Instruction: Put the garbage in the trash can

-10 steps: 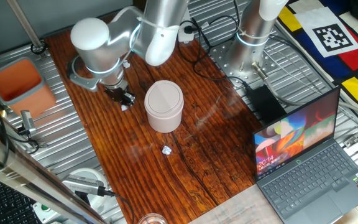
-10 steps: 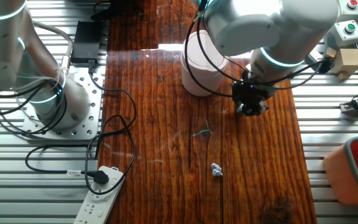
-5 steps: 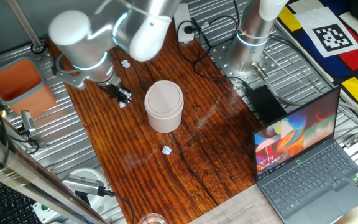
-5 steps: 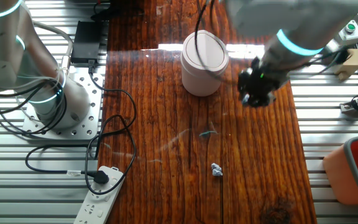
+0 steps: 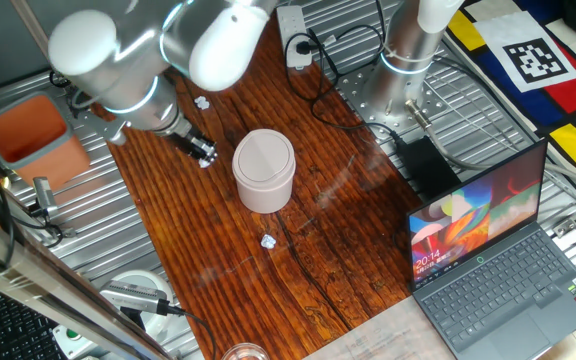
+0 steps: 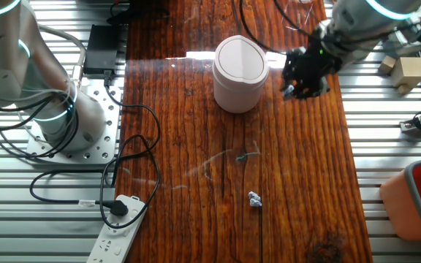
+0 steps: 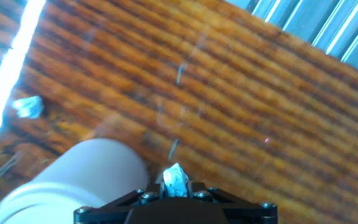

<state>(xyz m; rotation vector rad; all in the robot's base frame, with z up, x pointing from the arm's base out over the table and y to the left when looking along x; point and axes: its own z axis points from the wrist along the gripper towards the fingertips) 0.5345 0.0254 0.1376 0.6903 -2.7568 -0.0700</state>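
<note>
My gripper (image 5: pixel 204 154) is shut on a small white paper wad (image 7: pixel 176 178), held above the wooden table just left of the trash can (image 5: pixel 264 168). In the other fixed view the gripper (image 6: pixel 299 85) hangs to the right of the trash can (image 6: pixel 240 64). In the hand view the wad sticks out between the fingertips and the trash can's pale side (image 7: pixel 73 180) fills the lower left. Another wad (image 5: pixel 268 241) lies in front of the can and also shows in the other fixed view (image 6: pixel 254 199). A third wad (image 5: pixel 202 101) lies behind the gripper.
An orange-red tub (image 5: pixel 33 135) stands left of the table on the metal slats. A laptop (image 5: pixel 488 250) sits at the front right. A second arm's base (image 5: pixel 408 50), cables and a power strip (image 6: pixel 119 226) lie at the far side.
My gripper has lifted off the table with the wad in it and the arm has swung back and up, ending closer beside the trash can.
</note>
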